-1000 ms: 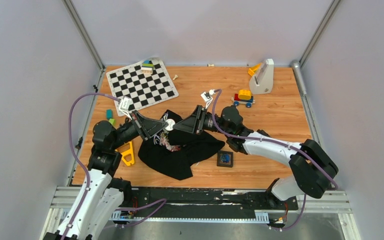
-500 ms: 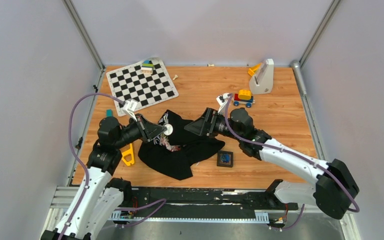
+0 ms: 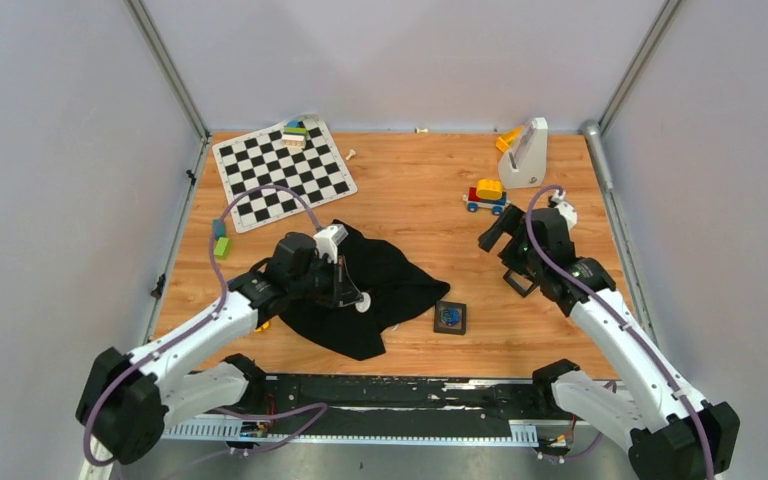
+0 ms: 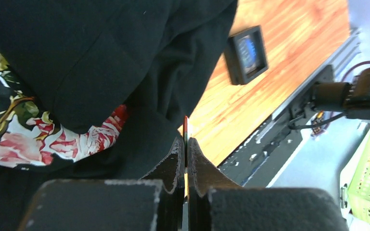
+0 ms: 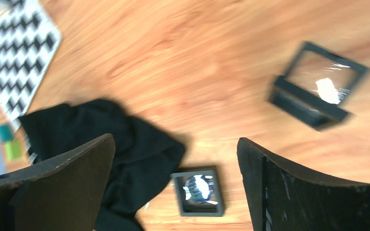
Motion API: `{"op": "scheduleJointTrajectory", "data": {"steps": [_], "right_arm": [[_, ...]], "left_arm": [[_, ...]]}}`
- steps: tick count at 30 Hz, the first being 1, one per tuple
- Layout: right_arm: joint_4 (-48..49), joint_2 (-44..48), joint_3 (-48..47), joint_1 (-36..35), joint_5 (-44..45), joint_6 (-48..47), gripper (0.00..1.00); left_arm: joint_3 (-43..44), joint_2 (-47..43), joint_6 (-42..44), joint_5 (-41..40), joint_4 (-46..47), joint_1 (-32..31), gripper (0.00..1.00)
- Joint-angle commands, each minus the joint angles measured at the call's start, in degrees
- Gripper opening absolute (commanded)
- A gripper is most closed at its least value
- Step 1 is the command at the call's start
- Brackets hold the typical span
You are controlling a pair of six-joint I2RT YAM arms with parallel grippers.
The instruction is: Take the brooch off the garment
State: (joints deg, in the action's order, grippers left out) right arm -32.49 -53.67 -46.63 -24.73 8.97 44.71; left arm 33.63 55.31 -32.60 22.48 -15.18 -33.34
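Brooch (image 3: pixel 363 303) first: your left tool (image 4: pixel 186 144) is clamping it, both fingers pressing together on the thin disc. From above it is showing as a small pale round thing over the near half of the shirt (image 3: pixel 400 275). From your left wrist only its thin edge is peeking out between the fingertips. You cannot tell from these views whether it is touching the cloth.

The shirt is lying crumpled on the table (image 3: pixel 410 190), black, with a floral print (image 4: pixel 9 130) showing in a fold. Your right tool (image 3: pixel 490 238) is hanging well to the right of the shirt, its fingers standing wide apart and gripping nothing.

Just beside the shirt's near-right corner a black square tray (image 3: pixel 450 317) is sitting with something blue inside. A second black frame (image 5: pixel 318 91) is lying farther right of the shirt. A checkered mat (image 3: pixel 282 172) is lying beyond the shirt's left side, and a toy car (image 3: pixel 487 195) is standing beyond its right.
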Motion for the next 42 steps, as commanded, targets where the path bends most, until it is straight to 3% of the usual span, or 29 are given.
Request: {"op": "scheduleJointTrajectory", "data": {"steps": [1, 4, 7, 12, 16, 22, 26, 29, 32, 42], "right_arm": [[-13.8, 1.4, -3.4, 5.7, 8.4, 3.9, 1.0], [-17.4, 1.3, -3.1, 7.7, 11.0, 12.8, 1.0], [-19.5, -0.1, -3.5, 9.9, 10.0, 18.7, 0.98], [-21.7, -4.3, -5.6, 11.5, 15.5, 19.4, 0.97], [-22.2, -6.3, -4.6, 16.6, 14.1, 20.5, 0.97], [-20.5, -9.8, -3.9, 19.6, 11.2, 22.7, 1.0], [-16.7, -12.6, -4.5, 20.6, 7.8, 21.6, 1.0], [-9.7, -15.6, -6.0, 20.6, 5.9, 7.0, 1.0], [-9.5, -19.7, -8.2, 20.6, 6.5, -0.2, 1.0], [-10.1, -24.2, -7.3, 20.3, 6.0, -0.9, 0.99]], "left_arm": [[1.2, 7.6, 0.9, -1.7, 4.4, -1.5, 0.0], [0.8, 12.7, -2.1, -2.8, 7.7, -1.3, 0.0], [0.0, 18.5, -5.6, -6.0, 10.6, 3.6, 0.0], [1.6, 26.7, -6.6, -11.2, 13.8, 15.7, 0.0], [5.3, 29.6, -3.0, -11.1, 13.9, 17.6, 0.0], [1.1, 23.4, 1.2, 3.3, 24.5, 16.2, 0.0], [-2.8, 16.4, 2.7, 5.2, 28.7, 14.0, 0.0], [-5.3, 10.7, 3.4, 5.4, 31.3, 12.1, 0.0], [-6.9, 7.5, 3.5, 4.8, 32.7, 10.8, 0.0], [-7.2, 6.5, 3.3, 4.7, 32.7, 10.7, 0.0]]}}
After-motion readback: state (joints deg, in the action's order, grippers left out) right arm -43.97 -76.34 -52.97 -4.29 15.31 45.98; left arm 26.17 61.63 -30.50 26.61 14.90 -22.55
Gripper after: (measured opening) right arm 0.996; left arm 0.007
